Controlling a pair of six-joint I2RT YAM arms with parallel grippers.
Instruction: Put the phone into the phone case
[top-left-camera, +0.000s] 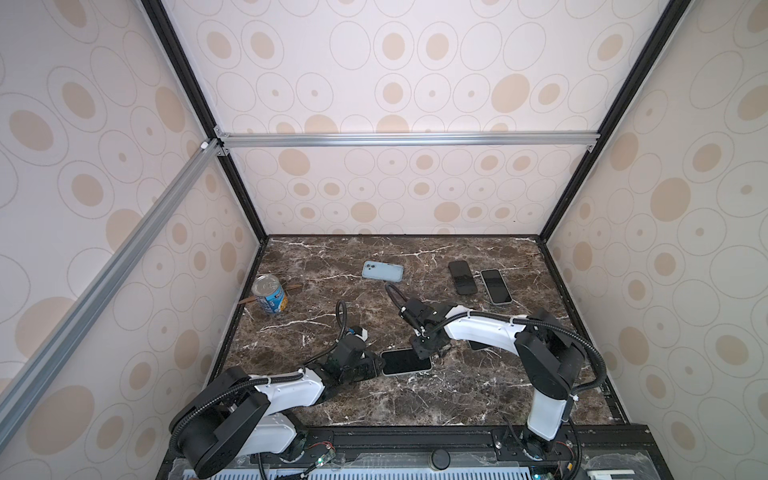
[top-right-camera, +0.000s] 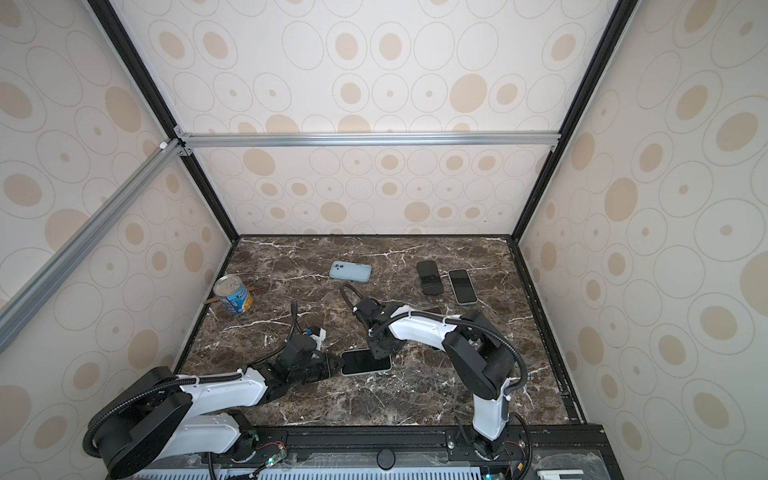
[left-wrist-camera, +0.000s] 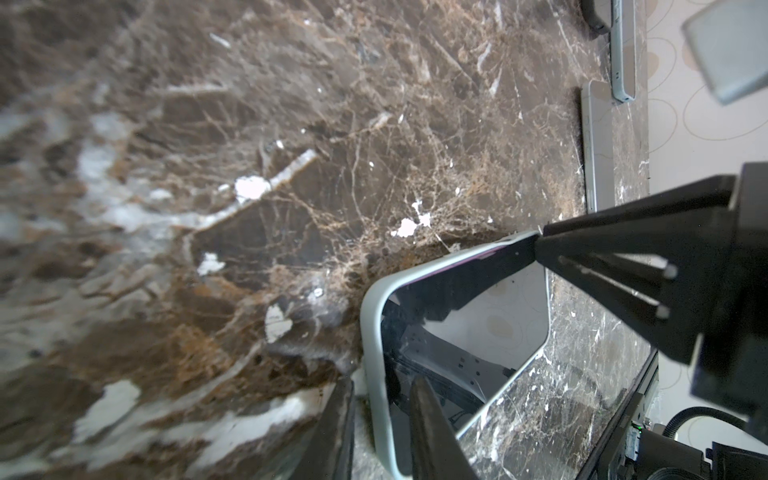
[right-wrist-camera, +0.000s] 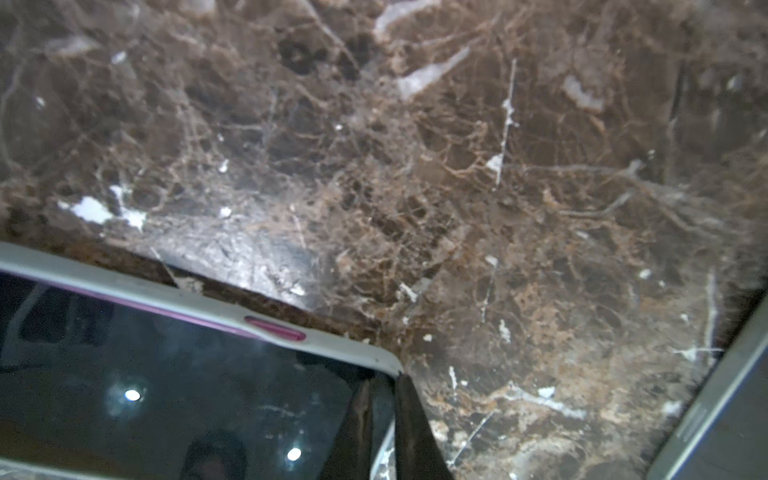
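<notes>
Phone (top-left-camera: 406, 362), apparently seated in the phone case (left-wrist-camera: 371, 332), lies flat on the bench (top-left-camera: 457, 399), long axis left to right. Left end effector (top-left-camera: 377, 368) straddles the case's left short end. Right end effector (top-left-camera: 422, 352), jaws closed, presses the far right corner.

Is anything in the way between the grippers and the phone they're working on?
Nothing visible. The left gripper straddles one short end of the case around the phone; the right gripper, shut, touches a corner at the other end.
</notes>
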